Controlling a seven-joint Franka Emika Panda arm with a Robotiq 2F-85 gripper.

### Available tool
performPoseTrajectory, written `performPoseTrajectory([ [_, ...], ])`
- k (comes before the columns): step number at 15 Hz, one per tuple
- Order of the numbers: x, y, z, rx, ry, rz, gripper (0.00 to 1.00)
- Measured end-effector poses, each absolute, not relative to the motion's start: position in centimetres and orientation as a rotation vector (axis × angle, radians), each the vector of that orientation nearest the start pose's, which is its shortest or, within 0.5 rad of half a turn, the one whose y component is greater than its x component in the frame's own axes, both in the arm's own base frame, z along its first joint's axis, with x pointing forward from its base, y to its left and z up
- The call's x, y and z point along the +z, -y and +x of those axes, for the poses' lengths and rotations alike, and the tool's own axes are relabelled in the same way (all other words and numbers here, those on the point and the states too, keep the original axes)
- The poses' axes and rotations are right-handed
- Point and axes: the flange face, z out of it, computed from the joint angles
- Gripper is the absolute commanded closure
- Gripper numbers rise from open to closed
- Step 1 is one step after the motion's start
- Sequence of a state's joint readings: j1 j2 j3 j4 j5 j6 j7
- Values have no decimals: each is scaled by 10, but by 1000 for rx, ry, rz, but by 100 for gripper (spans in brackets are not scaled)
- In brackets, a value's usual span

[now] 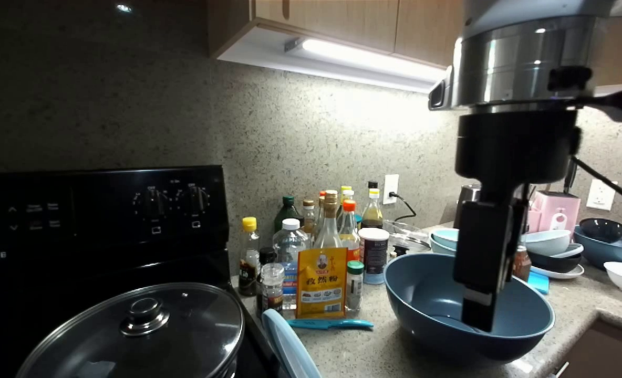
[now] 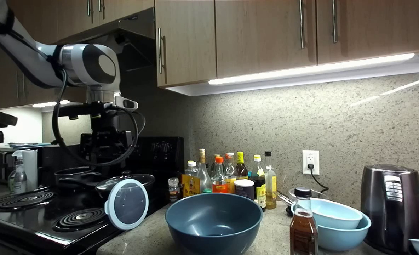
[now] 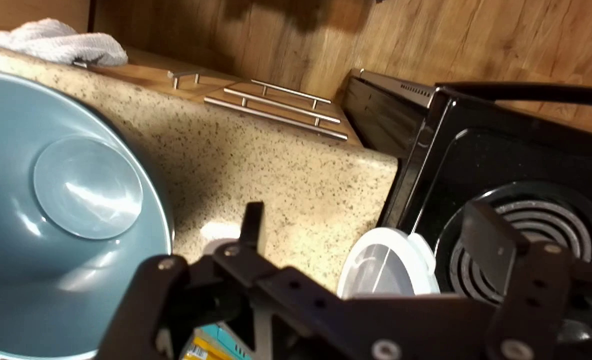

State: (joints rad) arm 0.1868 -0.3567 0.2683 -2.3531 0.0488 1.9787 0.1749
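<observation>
My gripper (image 3: 371,232) is open and empty, its two fingers wide apart. It also shows in both exterior views (image 1: 478,310) (image 2: 105,152), hanging above the stove and counter edge. A round lid with a pale blue rim (image 3: 376,239) shows between the fingers in the wrist view, below and apart from them; its lower part is hidden by the gripper. In the exterior views the lid (image 1: 288,341) (image 2: 145,209) stands tilted at the stove's edge. A large dark blue bowl (image 1: 421,338) (image 2: 209,242) (image 3: 6,165) sits on the counter beside it, with nothing visible inside.
A pan with a glass lid (image 1: 195,325) (image 2: 144,180) stands on the black stove. Several bottles (image 1: 330,231), a yellow packet (image 1: 321,283) and a teal knife (image 1: 332,324) are near the wall. Light blue bowls (image 2: 340,235), a brown bottle (image 2: 303,230) and a kettle (image 2: 393,209) stand farther along.
</observation>
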Motion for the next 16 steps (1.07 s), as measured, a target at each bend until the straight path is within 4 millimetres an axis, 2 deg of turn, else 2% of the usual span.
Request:
performPoseTrajectory([
  [4,460,-197,429,-40,445,-3119,0],
  [8,448,-197,460,-2,486,-3091,0],
  [16,447,-199,463,-6,489,-3088,0],
])
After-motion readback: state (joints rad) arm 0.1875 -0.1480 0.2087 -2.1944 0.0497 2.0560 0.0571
